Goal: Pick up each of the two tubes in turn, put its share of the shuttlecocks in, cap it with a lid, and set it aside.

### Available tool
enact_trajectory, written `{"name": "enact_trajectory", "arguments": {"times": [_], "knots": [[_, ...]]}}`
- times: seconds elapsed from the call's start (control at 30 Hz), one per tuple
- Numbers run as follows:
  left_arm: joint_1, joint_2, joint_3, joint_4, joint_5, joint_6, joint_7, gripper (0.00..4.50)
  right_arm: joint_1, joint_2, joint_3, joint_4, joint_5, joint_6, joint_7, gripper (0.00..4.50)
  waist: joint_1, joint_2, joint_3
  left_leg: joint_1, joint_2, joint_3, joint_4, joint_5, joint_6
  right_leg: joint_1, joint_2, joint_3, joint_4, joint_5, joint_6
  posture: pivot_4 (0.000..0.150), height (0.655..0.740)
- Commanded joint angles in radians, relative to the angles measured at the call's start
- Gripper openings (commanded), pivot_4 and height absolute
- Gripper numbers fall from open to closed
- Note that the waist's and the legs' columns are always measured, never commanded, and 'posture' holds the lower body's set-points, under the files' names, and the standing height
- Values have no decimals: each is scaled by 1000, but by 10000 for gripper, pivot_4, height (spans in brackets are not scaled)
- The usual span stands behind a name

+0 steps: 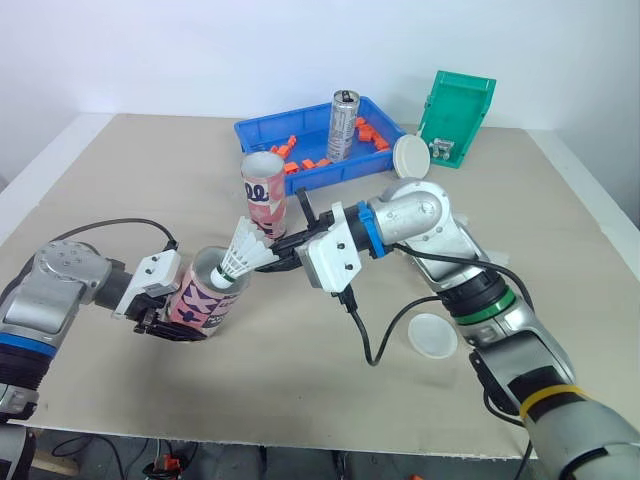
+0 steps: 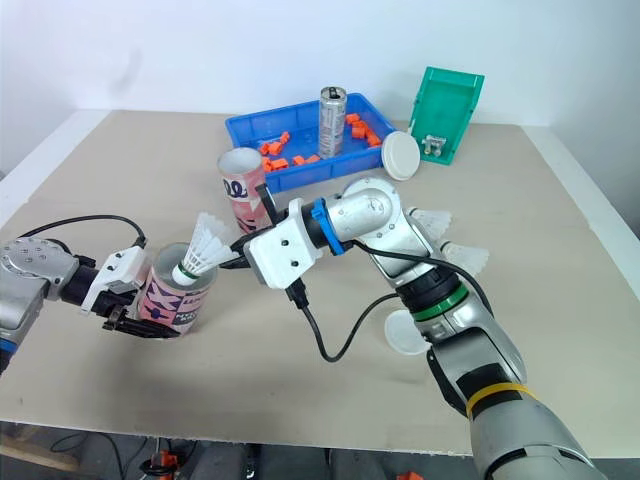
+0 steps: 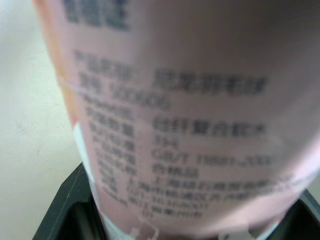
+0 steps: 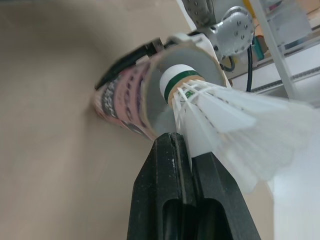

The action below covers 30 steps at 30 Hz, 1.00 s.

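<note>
While a second tube (image 1: 264,195) stands upright behind it, the held tube (image 1: 205,298) tilts, clamped in the left tool (image 1: 170,322). The right tool (image 1: 278,258) pinches a shuttlecock (image 1: 243,250), cork at the held tube's mouth.

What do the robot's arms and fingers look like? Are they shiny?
Yes! The left arm and right arm are shiny silver metal. The right one wears a blue ring, a green ring and a yellow band, and black cables loop off it. Each wrist has a white boxy block. The left gripper and right gripper each have two black fingers.
</note>
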Motion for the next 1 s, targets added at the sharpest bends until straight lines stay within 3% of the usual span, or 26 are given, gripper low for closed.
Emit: {"name": "enact_trajectory", "arguments": {"times": [0.03,0.07,0.1,0.2,0.23,0.3,0.53,0.8,1.0], "knots": [[15,-20,-23,-25,7,6,-1,28434,-44,15,8,-4,22,6,48,416,0,0,0,0,0,0,0,0,0,0,0,0,0,0,0,1500,7400],[16,-21,-22,-25,8,7,-1,28434,-51,19,10,-13,37,29,67,416,0,0,0,0,0,0,0,0,0,0,0,0,0,0,0,1500,7400],[15,-21,-22,-25,8,8,-1,28434,-56,19,11,-26,54,56,90,6625,0,0,0,0,0,-1,0,0,0,0,0,-1,0,0,0,1500,7400],[14,-22,-21,-23,10,9,-1,28434,-80,34,-2,-49,94,125,121,16708,0,0,0,0,0,-1,0,0,0,0,0,-1,0,0,0,1500,7400],[14,-23,-21,-23,10,8,-1,28434,-86,37,-8,-53,105,140,128,23642,0,0,0,0,0,-1,0,0,0,0,0,-1,0,0,0,1500,7400],[14,-25,-20,-23,11,9,0,28434,-88,24,-30,-85,166,241,152,29935,0,0,0,0,0,-1,0,0,0,0,0,-1,0,0,0,1500,7400],[30,-32,-8,-42,11,18,10,28434,65,-82,-216,-239,300,521,20,29935,12,-1,-1,0,-1,-2,0,0,0,2,-2,-3,0,0,-1,1500,7400],[64,-27,10,-68,3,28,20,28434,641,-278,-644,-570,460,890,-283,29935,20,-1,-1,-3,-4,-2,-3,-1,0,3,-8,-9,0,-2,0,1500,7400],[49,-42,1,-47,10,12,7,28434,932,-310,-855,-684,652,1076,-344,29935,15,3,-2,2,-3,-2,-3,-2,1,7,-7,-10,0,-7,6,1500,7400]]}}
